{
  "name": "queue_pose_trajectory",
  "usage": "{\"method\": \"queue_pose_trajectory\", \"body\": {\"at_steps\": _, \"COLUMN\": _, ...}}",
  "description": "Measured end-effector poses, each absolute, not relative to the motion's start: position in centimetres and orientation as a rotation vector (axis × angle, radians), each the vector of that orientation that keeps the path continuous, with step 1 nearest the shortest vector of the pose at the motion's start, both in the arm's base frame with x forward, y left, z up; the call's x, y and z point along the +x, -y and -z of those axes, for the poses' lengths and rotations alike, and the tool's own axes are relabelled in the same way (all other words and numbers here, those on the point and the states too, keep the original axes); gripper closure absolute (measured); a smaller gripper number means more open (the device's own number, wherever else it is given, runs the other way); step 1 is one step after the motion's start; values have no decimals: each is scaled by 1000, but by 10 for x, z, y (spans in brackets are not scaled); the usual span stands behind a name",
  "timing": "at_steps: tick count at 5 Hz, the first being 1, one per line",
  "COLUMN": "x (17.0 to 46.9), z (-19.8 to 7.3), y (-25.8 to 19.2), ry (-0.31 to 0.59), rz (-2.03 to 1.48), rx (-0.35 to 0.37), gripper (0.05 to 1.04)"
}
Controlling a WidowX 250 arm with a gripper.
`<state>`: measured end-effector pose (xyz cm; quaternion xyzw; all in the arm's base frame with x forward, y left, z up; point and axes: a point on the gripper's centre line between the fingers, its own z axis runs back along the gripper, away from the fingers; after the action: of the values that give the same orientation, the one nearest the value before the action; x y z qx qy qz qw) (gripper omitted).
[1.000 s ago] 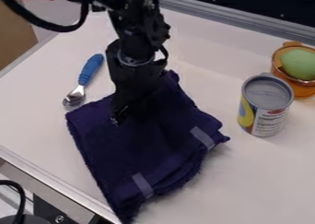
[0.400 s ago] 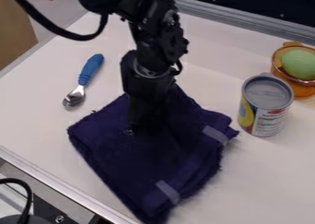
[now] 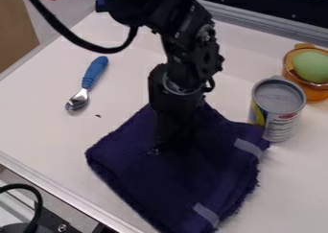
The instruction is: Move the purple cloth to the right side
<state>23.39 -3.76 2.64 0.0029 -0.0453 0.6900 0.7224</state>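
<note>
The black gripper (image 3: 165, 148) points down onto the upper middle of the purple cloth (image 3: 202, 181), shut on its fabric. Dark fingers against dark cloth make the tips hard to pick out. The folded cloth lies around the centre and lower part of the view, with two pale strips near its right edge. Its upper right corner reaches the foot of the can (image 3: 278, 107), overlapping it in the view.
A spoon with a blue handle (image 3: 95, 73) lies at the left. An orange bowl (image 3: 291, 76) holding a green object (image 3: 312, 66) stands at the upper right. The table's metal edge (image 3: 61, 191) runs along the lower left.
The gripper and the cloth have moved together to the right and slightly down in the view. The cloth's right corner has come up to the can, while the spoon, can and bowl have stayed put.
</note>
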Motion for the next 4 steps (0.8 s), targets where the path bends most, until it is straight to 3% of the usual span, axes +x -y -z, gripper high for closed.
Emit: {"method": "queue_pose_trajectory", "body": {"at_steps": 4, "x": 223, "z": -23, "y": 77, "ry": 87, "rz": -1505, "rx": -14, "gripper": 1005}}
